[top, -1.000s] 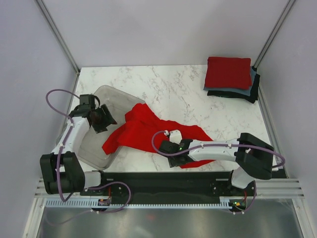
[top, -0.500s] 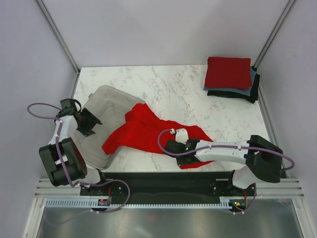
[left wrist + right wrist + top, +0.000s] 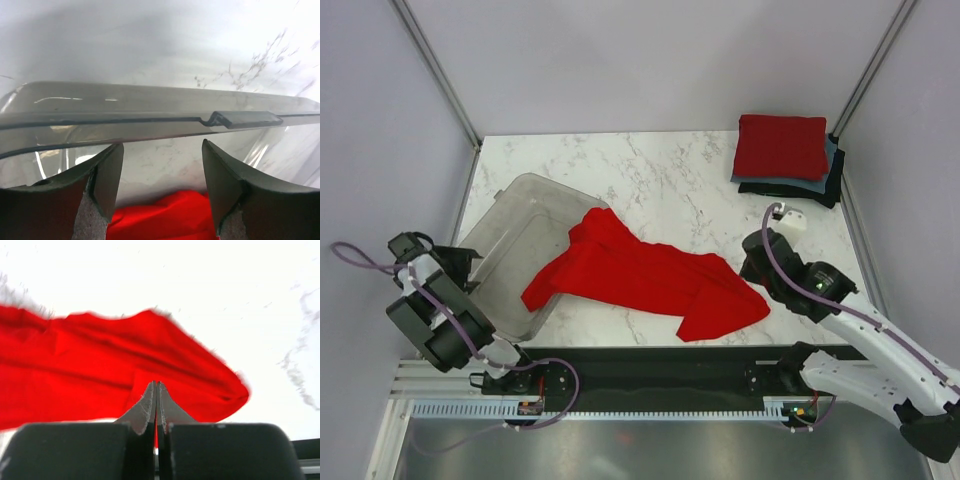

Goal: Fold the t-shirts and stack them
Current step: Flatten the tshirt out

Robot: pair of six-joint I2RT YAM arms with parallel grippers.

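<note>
A loose red t-shirt lies crumpled on the marble table, its left end hanging into the clear grey bin. My right gripper is at the shirt's right end. In the right wrist view it is shut, with no cloth between the pads. My left gripper sits at the far left, inside the bin. It stands open and empty, facing the bin's rim with red cloth nearby. Folded t-shirts are stacked at the back right: red on grey-blue on black.
The bin lies tilted at the table's left side. Grey walls and metal posts close in the table at left, back and right. The arms' black base rail runs along the near edge.
My right gripper shut and swung right. My left arm drew back left, to the bin's left rim.
</note>
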